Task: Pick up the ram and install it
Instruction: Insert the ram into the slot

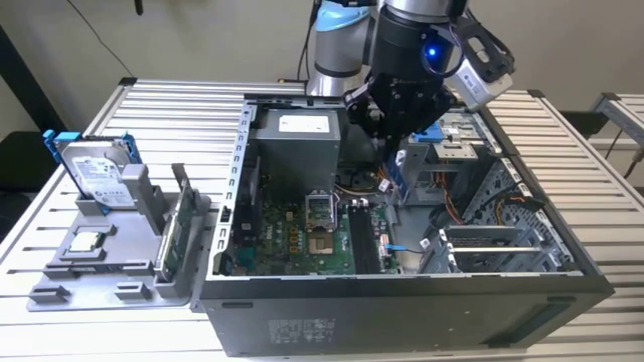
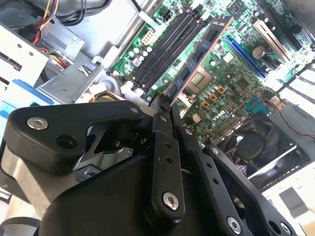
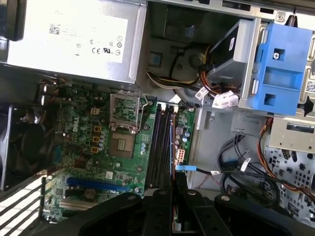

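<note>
Nearest in the exterior view is the dark side wall of the open computer case (image 1: pixel 403 309), which lies on a slatted metal counter (image 1: pixel 151 113). To the exterior view's left of the case stands a grey holder (image 1: pixel 90 279). It carries a small square processor chip (image 1: pixel 87 241), an upright green card (image 1: pixel 179 226) and, further back, a hard drive (image 1: pixel 96 173) in a blue frame.

Inside the case, the motherboard (image 1: pixel 302 241) lies flat. The black memory slots (image 1: pixel 363 234) run lengthwise beside the processor socket (image 3: pixel 120 146). A blue cable plug (image 3: pixel 184 168) sits just beside the near end of the slots. A blue expansion slot (image 2: pixel 246 56) and a black fan (image 2: pixel 251 142) lie on the socket side of the board.

The tool (image 2: pixel 165 105) hangs above the board, over the slot area. Its fingers are pressed together on one end of the ram (image 2: pixel 199 56). In the second wrist view the stick juts out from the fingertips roughly parallel to the slots and is not seated in any of them.

Obstructions close to the slots:
- a bundle of tagged cables (image 3: pixel 216 93) at the far end;
- the blue drive bracket (image 3: pixel 280 64) and its metal cage on the exterior view's right.

Beyond these, the grey power supply (image 1: pixel 297 139) fills the far corner of the case. The arm (image 1: pixel 412 30) rises behind it.
</note>
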Action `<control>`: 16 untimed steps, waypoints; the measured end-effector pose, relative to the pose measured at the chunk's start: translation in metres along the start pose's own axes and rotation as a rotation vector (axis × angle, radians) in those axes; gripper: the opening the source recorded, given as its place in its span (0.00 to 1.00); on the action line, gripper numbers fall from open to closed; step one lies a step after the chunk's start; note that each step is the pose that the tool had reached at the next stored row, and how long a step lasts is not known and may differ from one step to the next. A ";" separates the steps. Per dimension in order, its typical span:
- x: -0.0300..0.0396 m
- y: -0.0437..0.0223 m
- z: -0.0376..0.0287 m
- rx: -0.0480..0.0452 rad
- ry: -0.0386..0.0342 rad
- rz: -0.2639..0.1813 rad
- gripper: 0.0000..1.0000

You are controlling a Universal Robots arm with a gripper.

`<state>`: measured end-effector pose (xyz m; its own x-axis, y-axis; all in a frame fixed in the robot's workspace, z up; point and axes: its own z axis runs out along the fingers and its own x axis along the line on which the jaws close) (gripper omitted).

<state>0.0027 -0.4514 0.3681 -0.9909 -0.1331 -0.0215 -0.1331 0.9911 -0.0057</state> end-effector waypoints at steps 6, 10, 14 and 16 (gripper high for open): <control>0.0001 0.0000 0.0040 0.0000 -0.0001 0.001 0.14; 0.0001 0.0000 0.0071 0.0004 0.0001 0.017 0.14; 0.0003 0.0000 0.0094 -0.0030 -0.0002 0.037 0.14; 0.0002 0.0000 0.0102 -0.0099 -0.0010 0.047 0.14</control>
<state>0.0027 -0.4514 0.3579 -0.9960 -0.0862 -0.0226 -0.0863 0.9963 0.0053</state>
